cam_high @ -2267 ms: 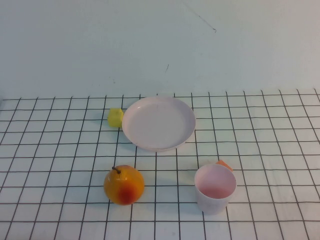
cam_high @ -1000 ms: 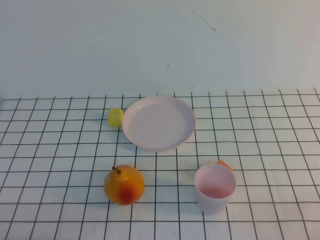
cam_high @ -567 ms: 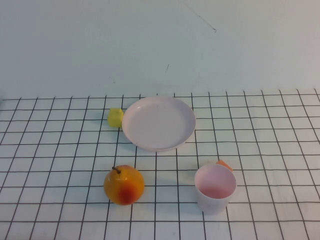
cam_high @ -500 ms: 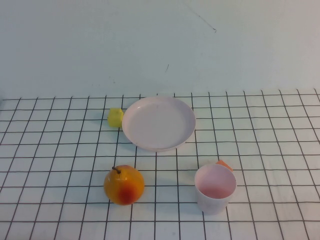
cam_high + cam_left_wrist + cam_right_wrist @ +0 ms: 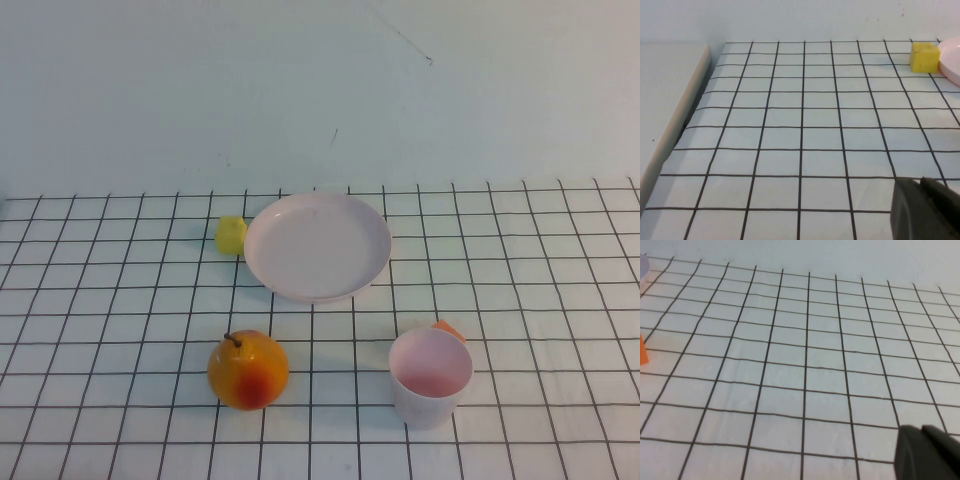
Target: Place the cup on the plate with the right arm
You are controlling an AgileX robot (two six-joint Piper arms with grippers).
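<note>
Right wrist view shows only the shut right hand (image 5: 927,452)'s edge; left hand (image 5: 925,207) unclear.

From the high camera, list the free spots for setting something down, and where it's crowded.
Free: the plate itself, the grid left of the yellow cube, and between the fruit and the cup. Crowded: the orange cube touching the cup. Neither gripper appears there.

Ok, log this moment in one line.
cup: upright on table, untouched | plate: empty | right gripper: shut, parked | left gripper: parked
</note>
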